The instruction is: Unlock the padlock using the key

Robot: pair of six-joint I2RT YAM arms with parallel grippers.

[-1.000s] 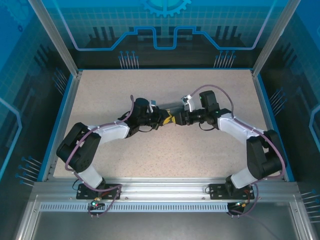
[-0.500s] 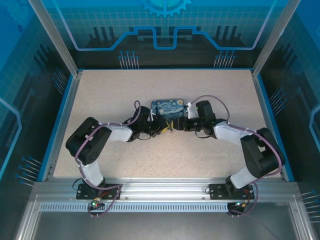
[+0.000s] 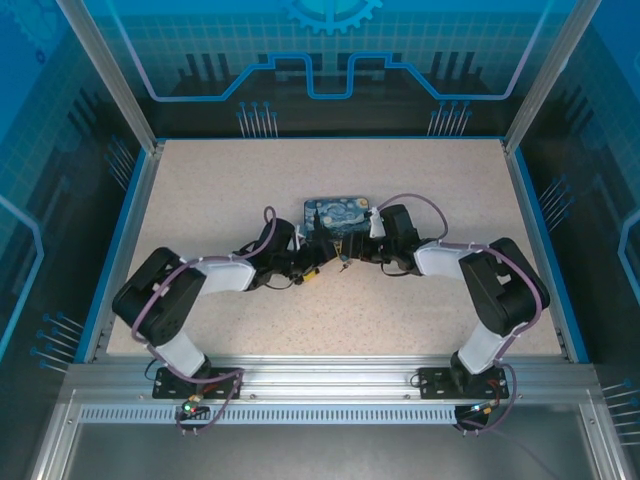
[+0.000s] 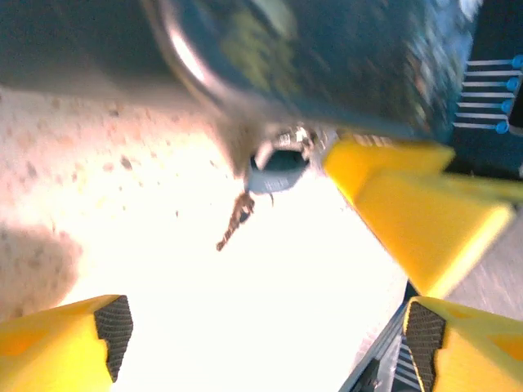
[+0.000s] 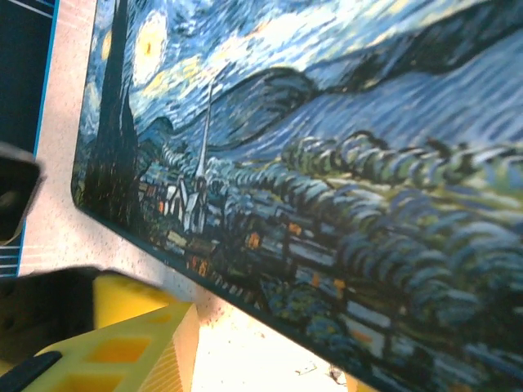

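Note:
The tiny blue padlock [image 4: 278,163] hangs from a metal clasp on the front of the starry-night box [image 3: 335,213], blurred in the left wrist view. The thin dark key [image 4: 237,219] dangles slantwise just below the padlock; whether it sits in the keyhole I cannot tell. My left gripper [image 4: 261,343] is open, low over the table, its yellow fingers [image 4: 65,347] wide apart and short of the key. My right gripper [image 5: 274,371] is open beside the box front, with one of its yellow fingers [image 4: 417,212] just right of the padlock. From above, the left gripper [image 3: 318,265] and right gripper [image 3: 355,255] face each other.
The starry-night box [image 5: 327,163] lies flat on the speckled table [image 3: 430,180], just behind both grippers. Blue rails [image 3: 540,240] border the table at left, right and back. Purple cables [image 3: 415,198] loop over both wrists.
Both grippers have come down from over the box to the table in front of it, uncovering the box. The arms have folded lower and drawn slightly toward me.

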